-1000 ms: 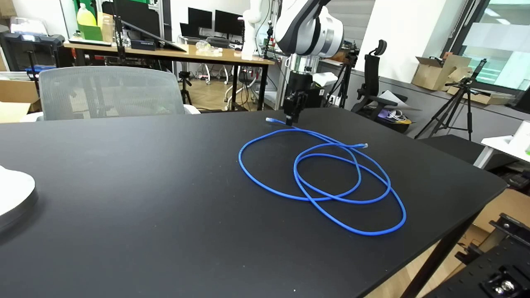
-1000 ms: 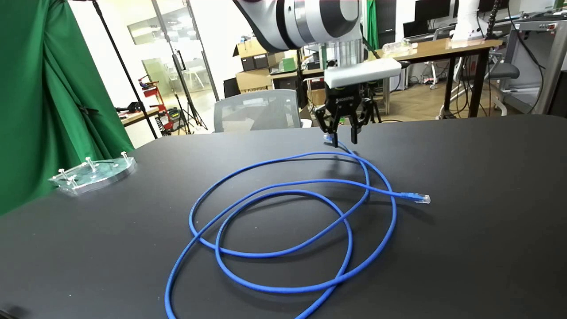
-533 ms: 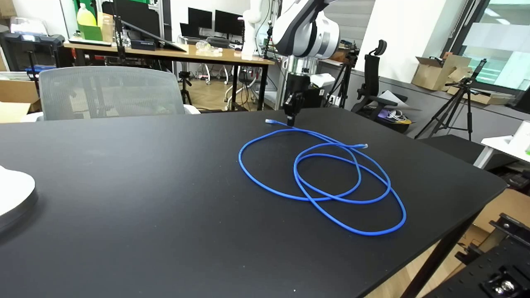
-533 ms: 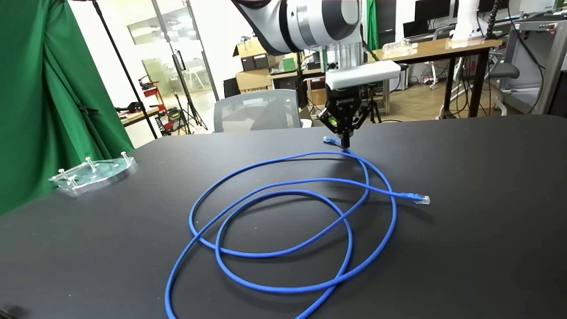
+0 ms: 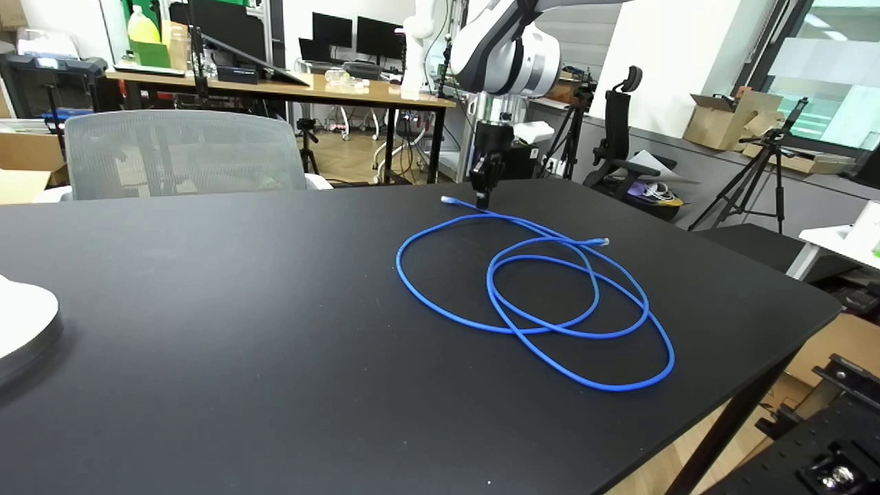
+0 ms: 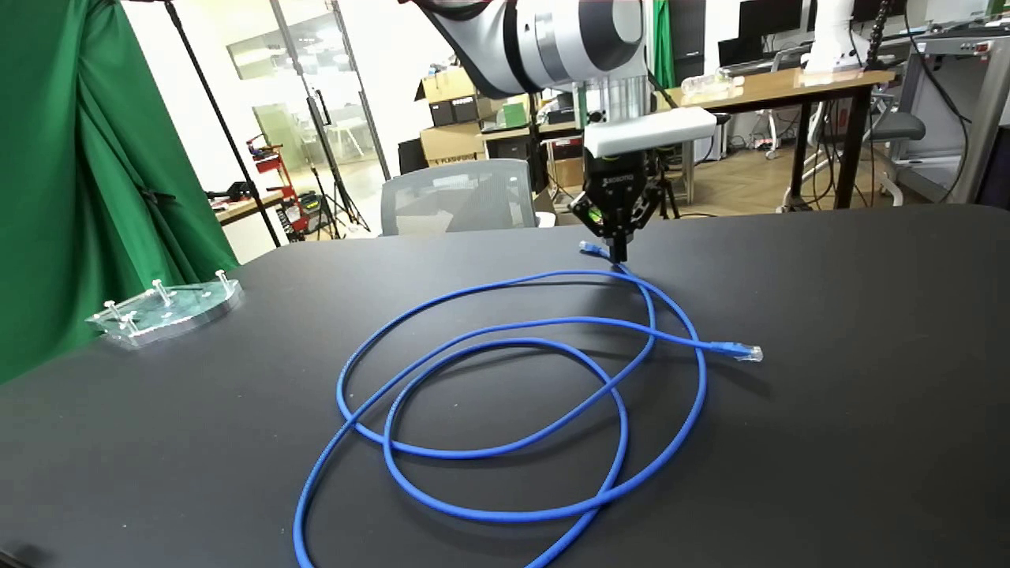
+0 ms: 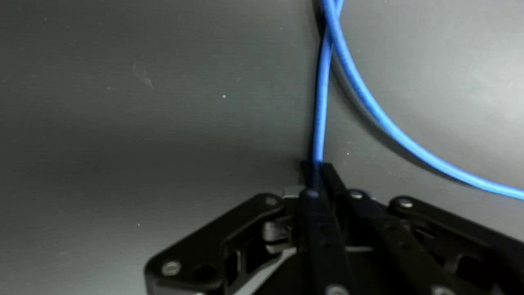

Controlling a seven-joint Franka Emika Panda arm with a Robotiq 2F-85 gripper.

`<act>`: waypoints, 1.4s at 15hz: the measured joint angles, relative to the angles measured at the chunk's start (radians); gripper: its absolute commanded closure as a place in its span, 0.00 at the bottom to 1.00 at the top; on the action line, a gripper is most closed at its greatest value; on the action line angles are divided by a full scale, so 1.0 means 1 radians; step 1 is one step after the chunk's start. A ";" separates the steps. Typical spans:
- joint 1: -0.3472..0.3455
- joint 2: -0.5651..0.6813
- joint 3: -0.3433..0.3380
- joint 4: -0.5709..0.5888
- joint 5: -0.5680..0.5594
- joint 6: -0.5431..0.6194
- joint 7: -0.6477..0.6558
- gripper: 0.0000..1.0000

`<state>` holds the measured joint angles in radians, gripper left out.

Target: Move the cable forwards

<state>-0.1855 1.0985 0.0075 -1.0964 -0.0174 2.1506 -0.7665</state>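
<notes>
The bright blue cable (image 5: 553,329) lies in loose overlapping loops on the black table, and it shows in both exterior views (image 6: 505,517). One plug end (image 6: 588,248) lies just beside my gripper at the table's far side. The other plug end (image 6: 742,351) points outward from the loops; it also shows in an exterior view (image 5: 602,242). My gripper (image 6: 618,256) points down at the table and is shut on the cable near the far plug. In the wrist view the cable (image 7: 322,94) runs straight into the closed fingertips (image 7: 315,170). The fingers hide the gripped part.
A clear plate with pegs (image 6: 166,309) stands at the table's side near a green curtain (image 6: 87,181). A white rounded object (image 5: 24,320) sits at a table edge in an exterior view. A mesh chair (image 5: 185,155) stands behind the table (image 5: 275,385).
My gripper was open over the cable a second ago; it has shut on it. Since half a second ago the gripper and both plug ends have shifted very slightly; the loops look the same.
</notes>
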 measured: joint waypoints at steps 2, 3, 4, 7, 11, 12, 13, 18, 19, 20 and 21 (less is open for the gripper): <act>0.000 0.005 0.000 0.013 -0.001 -0.016 0.000 0.46; 0.000 0.008 0.000 0.020 -0.001 -0.028 0.000 0.41; 0.001 0.013 0.000 0.029 -0.002 -0.038 0.000 0.34; 0.003 0.032 0.000 0.060 -0.004 -0.070 0.001 0.66; 0.007 0.060 0.000 0.106 -0.006 -0.095 0.001 0.88; 0.008 0.065 0.000 0.116 -0.006 -0.101 0.001 0.95; 0.008 0.069 0.000 0.125 -0.006 -0.105 0.001 0.99; 0.008 0.078 0.000 0.149 -0.006 -0.107 0.001 0.98; 0.008 0.078 0.000 0.152 -0.006 -0.107 0.001 0.98; 0.008 0.077 0.000 0.155 -0.007 -0.107 0.001 0.98; 0.008 0.076 0.000 0.155 -0.008 -0.109 0.001 0.98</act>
<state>-0.1778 1.1742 0.0071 -0.9413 -0.0257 2.0417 -0.7657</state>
